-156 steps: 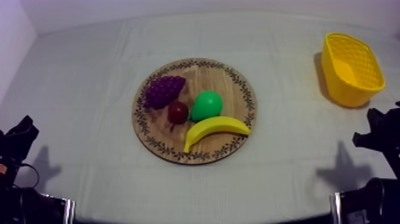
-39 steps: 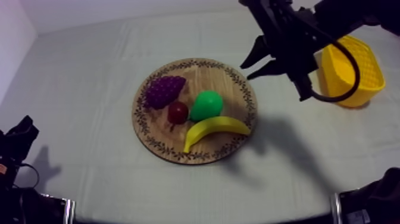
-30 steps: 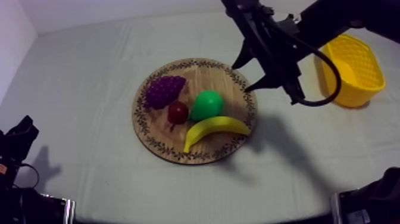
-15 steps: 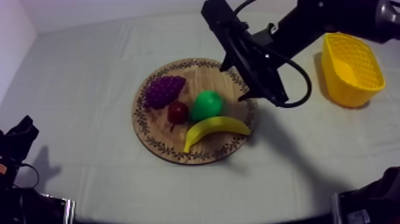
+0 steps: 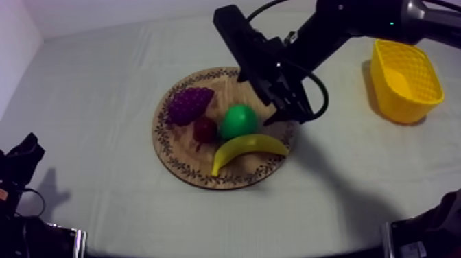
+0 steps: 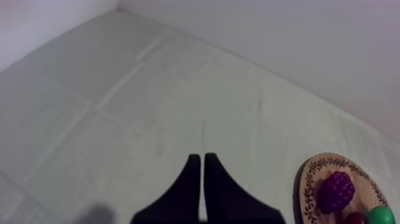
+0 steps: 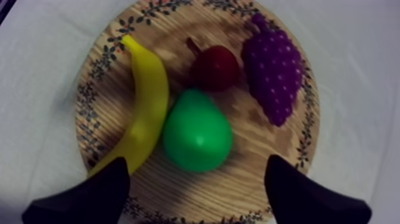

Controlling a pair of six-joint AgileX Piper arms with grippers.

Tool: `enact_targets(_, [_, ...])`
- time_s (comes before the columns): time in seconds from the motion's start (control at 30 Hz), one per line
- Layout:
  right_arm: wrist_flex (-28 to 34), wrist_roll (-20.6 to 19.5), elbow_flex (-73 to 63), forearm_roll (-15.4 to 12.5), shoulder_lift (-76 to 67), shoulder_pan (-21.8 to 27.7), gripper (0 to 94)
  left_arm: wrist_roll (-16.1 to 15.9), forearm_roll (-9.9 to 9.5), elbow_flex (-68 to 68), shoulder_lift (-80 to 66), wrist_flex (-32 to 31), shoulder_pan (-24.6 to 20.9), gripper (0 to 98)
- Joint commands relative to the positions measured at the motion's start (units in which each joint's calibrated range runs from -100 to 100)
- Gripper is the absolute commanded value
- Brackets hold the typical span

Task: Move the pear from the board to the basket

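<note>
The green pear (image 5: pixel 238 121) lies in the middle of the round wooden board (image 5: pixel 267 89), between the banana (image 5: pixel 248 145) and the small red fruit (image 5: pixel 204 129). My right gripper (image 5: pixel 269 103) hovers over the board's right part, just beyond the pear. In the right wrist view its fingers (image 7: pixel 89 193) stand wide apart, open, with the pear (image 7: pixel 196 137) ahead of the gap and nothing held. The yellow basket (image 5: pixel 405 79) stands at the far right. My left gripper (image 6: pixel 199 179) is shut on nothing and rests at the lower left (image 5: pixel 20 161).
Purple grapes (image 5: pixel 188 104) lie on the board's left part. In the right wrist view the banana (image 7: pixel 146 104) touches the pear, with the red fruit (image 7: pixel 215 67) and grapes (image 7: pixel 274 74) just past it. Bare cloth surrounds the board.
My right arm has swung left from beside the basket to above the board's right part, coming lower towards the pear, and its fingers have spread wider. The fruit and left arm have not moved.
</note>
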Motion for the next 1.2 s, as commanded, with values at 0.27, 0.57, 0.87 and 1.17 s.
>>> enact_targets(0.27, [-1.37, 0.58, -5.23, 1.00, 7.74, -0.84, 64.5, 0.01, -0.02, 0.02, 0.02, 0.01, -0.02, 0.1])
enact_targets(0.57, [-4.56, 0.29, -8.72, 2.17, 13.08, -1.30, 64.0, 0.01, -0.02, 0.02, 0.02, 0.01, -0.02, 0.1])
enact_targets(0.87, [-6.47, 0.51, -8.88, 2.77, 16.61, -1.09, 63.0, 0.01, -0.02, 0.02, 0.02, 0.01, -0.02, 0.1])
enact_targets(1.17, [-7.09, 0.43, -9.90, 3.07, 18.93, -1.28, 61.7, 0.01, -0.02, 0.02, 0.02, 0.01, -0.02, 0.1])
